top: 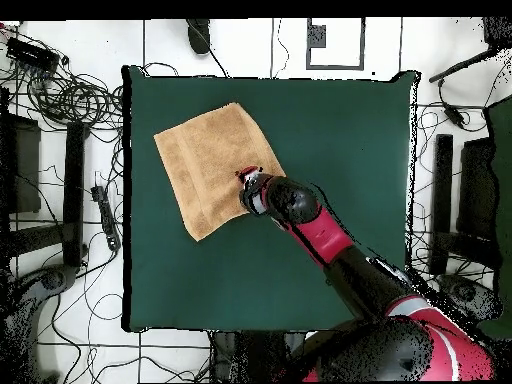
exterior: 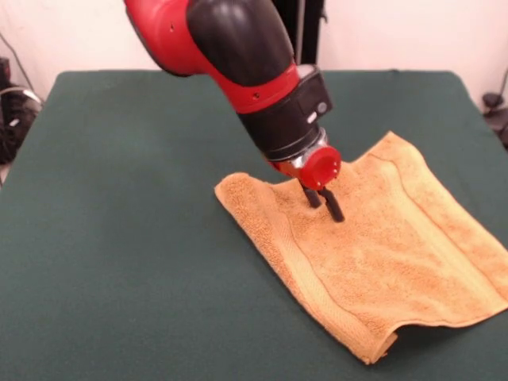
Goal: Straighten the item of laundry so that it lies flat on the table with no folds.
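Front view, pincer (exterior: 325,204) fully open, tips on towel (exterior: 381,254), holding nothing, green table (exterior: 119,238), cables (top: 70,95) around.

Towel (exterior: 381,254) on table (exterior: 119,238); gripper (exterior: 325,205) atop

Red and black Sawyer arm (exterior: 238,55)
Glossy red shells, black joint covers, small screws, red round cap, thin black gripper (exterior: 325,202) fingers.

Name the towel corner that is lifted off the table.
The orange-tan terry towel's corner nearest the front camera: it curls up, while the other corners lie flat.
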`<state>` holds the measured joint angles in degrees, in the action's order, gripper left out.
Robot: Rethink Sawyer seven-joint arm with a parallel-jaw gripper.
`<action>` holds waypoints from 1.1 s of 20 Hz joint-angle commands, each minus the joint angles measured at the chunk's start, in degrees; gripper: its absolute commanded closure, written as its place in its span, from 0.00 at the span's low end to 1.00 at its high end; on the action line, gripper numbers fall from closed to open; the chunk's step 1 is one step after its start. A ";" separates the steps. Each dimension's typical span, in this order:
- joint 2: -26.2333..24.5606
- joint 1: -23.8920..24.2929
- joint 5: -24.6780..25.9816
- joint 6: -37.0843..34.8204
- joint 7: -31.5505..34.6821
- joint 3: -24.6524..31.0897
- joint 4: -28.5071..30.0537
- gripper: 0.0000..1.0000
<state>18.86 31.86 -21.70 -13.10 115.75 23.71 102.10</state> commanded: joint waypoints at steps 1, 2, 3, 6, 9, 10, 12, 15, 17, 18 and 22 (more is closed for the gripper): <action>1.05 -1.25 -2.96 -1.43 11.75 -0.84 1.55 0.00; 0.97 -1.54 -2.90 -0.74 11.97 -1.01 1.58 0.00; 0.66 -1.51 -2.56 0.53 11.94 -0.77 1.77 0.00; -1.51 -1.46 -1.97 3.31 11.66 1.56 1.66 0.00; -1.82 -4.94 -3.19 5.45 14.47 0.87 1.83 0.00; -1.38 -5.89 -3.34 5.14 14.81 0.71 2.24 0.00; 0.17 -8.75 -3.83 3.89 15.47 -1.56 2.34 0.00; 1.90 -12.74 -4.11 0.42 15.20 -6.93 1.07 0.00; 1.90 -13.60 -4.18 -0.76 14.55 -8.02 0.42 0.00; 1.92 -13.04 -4.32 -0.89 14.33 -6.95 0.85 0.00; 2.83 -12.13 -5.32 -1.50 14.70 -4.19 3.26 0.00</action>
<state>22.58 21.90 -22.20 -11.83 115.79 18.10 102.20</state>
